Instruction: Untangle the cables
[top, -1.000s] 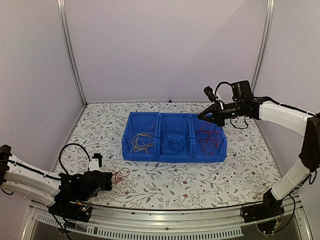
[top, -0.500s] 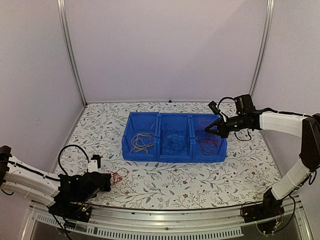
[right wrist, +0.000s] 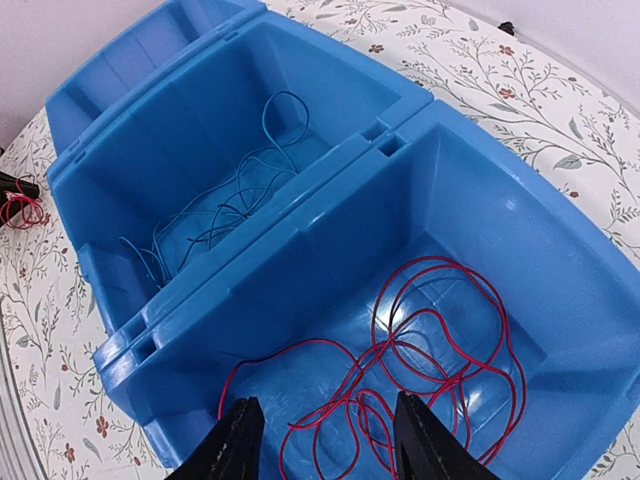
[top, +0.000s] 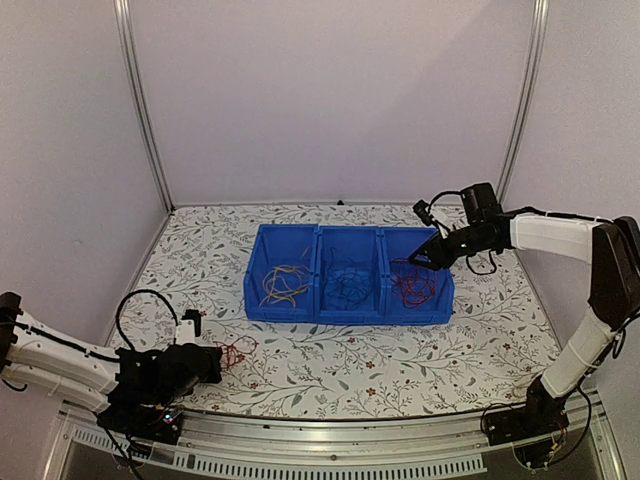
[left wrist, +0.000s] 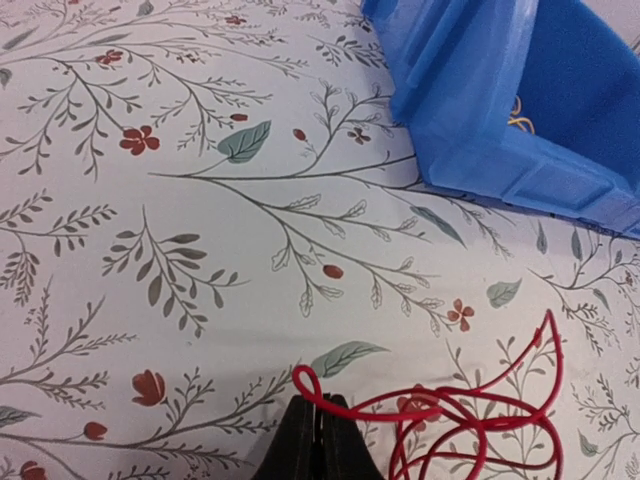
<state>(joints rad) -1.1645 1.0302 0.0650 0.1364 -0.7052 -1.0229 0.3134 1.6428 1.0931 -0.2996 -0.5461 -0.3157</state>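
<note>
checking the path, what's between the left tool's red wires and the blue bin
Only bare floral tablecloth between red wires and bin, per left wrist view.

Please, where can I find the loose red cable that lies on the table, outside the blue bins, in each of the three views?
Top external: the loose red cable is at lower left, at the tip of the left tool.
Left wrist: bottom right, one loop at the shut tool tip.
Right wrist: tiny, at the far left edge.
Shared landmark: the blue bins.
</note>
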